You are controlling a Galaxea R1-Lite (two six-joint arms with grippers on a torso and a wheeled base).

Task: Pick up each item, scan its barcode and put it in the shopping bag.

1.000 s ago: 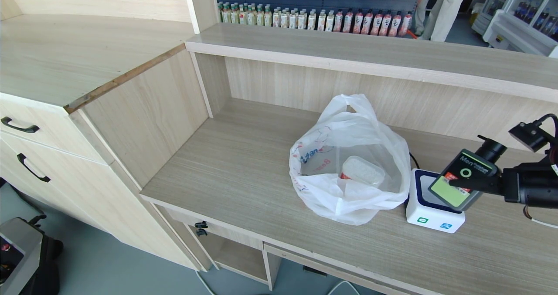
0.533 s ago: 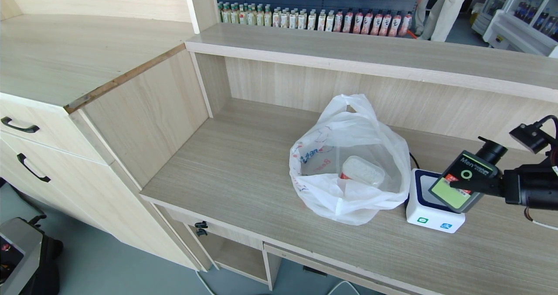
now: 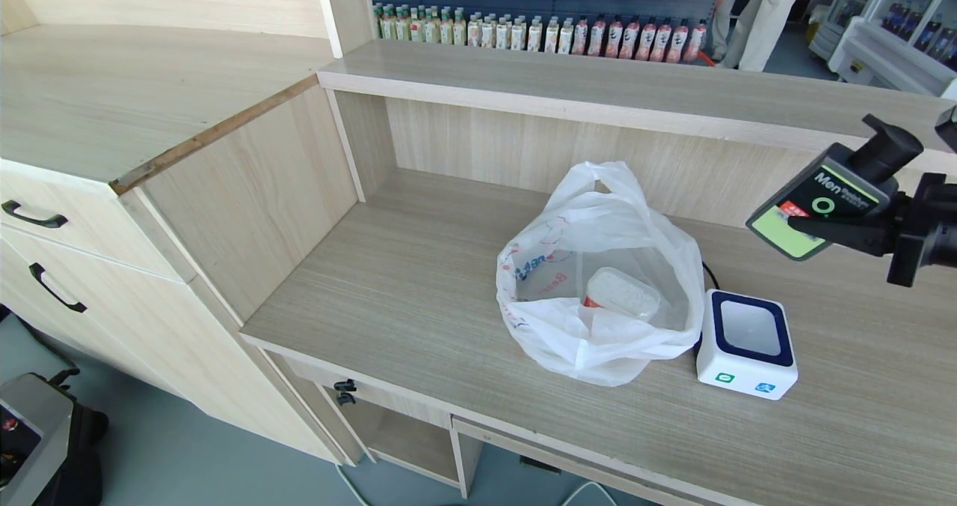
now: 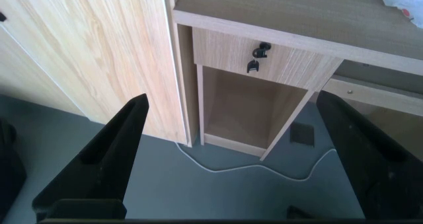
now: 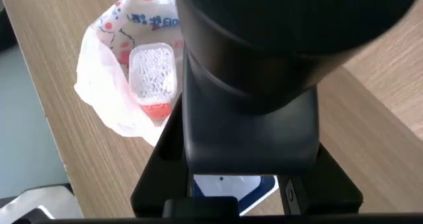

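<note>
A white plastic shopping bag (image 3: pixel 598 282) stands open on the counter, with a white-lidded tub (image 3: pixel 620 294) inside; the bag (image 5: pixel 106 72) and tub (image 5: pixel 153 72) also appear in the right wrist view. Right of the bag sits the white scanner with a blue-framed window (image 3: pixel 748 344), partly visible below the held item (image 5: pixel 234 187). My right gripper (image 3: pixel 826 226) is shut on a dark bottle with a black cap and green base (image 3: pixel 830 199), held tilted in the air above and to the right of the scanner. My left gripper (image 4: pixel 238 164) hangs open below the counter front, above the floor.
A raised shelf (image 3: pixel 635 87) runs behind the work surface, and a cabinet wall (image 3: pixel 247 184) closes the left side. A drawer with a key (image 4: pixel 258 52) sits under the counter edge. A cable (image 4: pixel 251 168) lies on the floor. Bottles (image 3: pixel 538 34) line a store shelf behind.
My right gripper has lifted the dark bottle up and to the right, away from the scanner window it was held over. The bag and the left arm have not moved.
</note>
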